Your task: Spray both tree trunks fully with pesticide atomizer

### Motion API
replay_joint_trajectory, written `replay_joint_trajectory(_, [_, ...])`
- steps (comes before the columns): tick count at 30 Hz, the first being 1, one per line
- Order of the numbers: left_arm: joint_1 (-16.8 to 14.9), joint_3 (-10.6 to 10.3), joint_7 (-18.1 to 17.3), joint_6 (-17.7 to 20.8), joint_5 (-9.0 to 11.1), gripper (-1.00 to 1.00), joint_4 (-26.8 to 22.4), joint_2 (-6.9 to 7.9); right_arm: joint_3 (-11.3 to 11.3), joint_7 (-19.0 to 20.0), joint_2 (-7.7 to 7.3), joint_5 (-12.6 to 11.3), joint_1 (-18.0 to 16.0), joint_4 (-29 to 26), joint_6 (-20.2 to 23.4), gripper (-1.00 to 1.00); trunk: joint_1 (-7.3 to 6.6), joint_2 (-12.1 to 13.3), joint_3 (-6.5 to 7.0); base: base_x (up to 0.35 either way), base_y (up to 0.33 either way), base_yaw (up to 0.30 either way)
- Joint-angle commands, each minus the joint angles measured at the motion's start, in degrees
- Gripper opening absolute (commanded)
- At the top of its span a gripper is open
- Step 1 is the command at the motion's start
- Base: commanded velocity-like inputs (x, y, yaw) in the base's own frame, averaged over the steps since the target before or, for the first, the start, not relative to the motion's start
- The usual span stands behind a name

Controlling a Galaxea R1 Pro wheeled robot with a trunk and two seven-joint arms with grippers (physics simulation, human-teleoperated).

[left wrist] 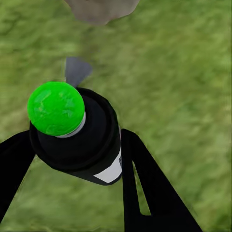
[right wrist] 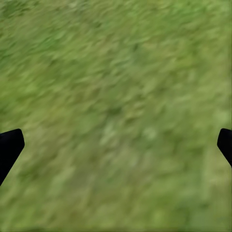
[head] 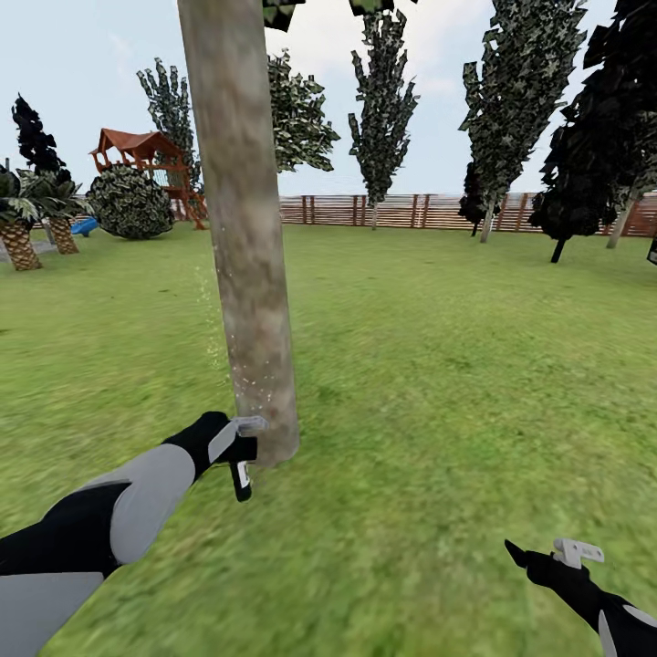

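One tree's trunk (head: 246,237) rises straight ahead, pale grey-brown and mottled, and flares a little where it meets the grass (head: 438,365). Fine pale specks dot its lower part. My left gripper (head: 233,449) is shut on the pesticide atomizer (head: 241,474), held right beside the trunk's base with the grey trigger head just short of the bark. In the left wrist view the gripper (left wrist: 72,140) clamps the black bottle (left wrist: 92,145), which has a white label and a green ball on top; the trunk's base (left wrist: 101,9) lies just beyond. My right gripper (head: 547,557) hangs open and empty over the lawn (right wrist: 116,96).
A brown slat fence (head: 411,210) closes the lawn at the back. Dark conifers (head: 584,173) stand at the right, palm-like plants (head: 18,237) and a round bush (head: 130,203) at the left, with a red-roofed play tower (head: 146,151) behind. Open grass spreads to the right of the trunk.
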Motion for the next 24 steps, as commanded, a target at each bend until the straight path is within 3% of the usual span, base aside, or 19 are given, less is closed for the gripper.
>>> replay_joint_trajectory(1, [0.0,0.2,0.0,1.6,0.2,-1.0,-1.5,0.18,0.0,0.0,0.0,0.0,0.0,0.0,0.0,1.0,0.0,0.0,-0.01,0.0,0.0,0.0])
replay_joint_trajectory(8, [0.0,0.1,0.1,12.8,0.0,-1.0,-13.4,0.93,0.0,-0.1,-0.09,0.0,0.0,0.1,0.0,1.0,0.0,0.0,-0.01,0.0,0.0,0.0])
replay_joint_trajectory(11, [-0.1,0.0,0.1,20.1,-0.2,-1.0,-20.3,0.97,0.0,-0.1,-0.15,0.0,0.0,0.1,0.0,1.0,0.0,0.0,-0.01,0.0,0.0,0.0])
replay_joint_trajectory(14, [-0.4,-0.1,0.2,21.6,-0.4,-1.0,-21.3,0.97,0.0,-0.1,-0.23,0.0,0.0,0.1,0.0,1.0,0.0,0.0,-0.01,0.0,0.0,0.0])
replay_joint_trajectory(19, [-2.2,-0.1,0.2,22.2,-4.3,-1.0,-21.5,0.92,0.0,-0.1,-0.36,0.0,0.0,0.1,0.0,1.0,0.0,0.0,-0.01,0.0,0.0,0.0])
replay_joint_trajectory(24, [-5.6,-0.1,0.2,22.5,-4.5,-1.0,-21.5,0.74,0.0,-0.1,-0.43,0.0,0.0,0.1,0.0,1.0,0.0,0.0,-0.01,0.0,0.0,0.0])
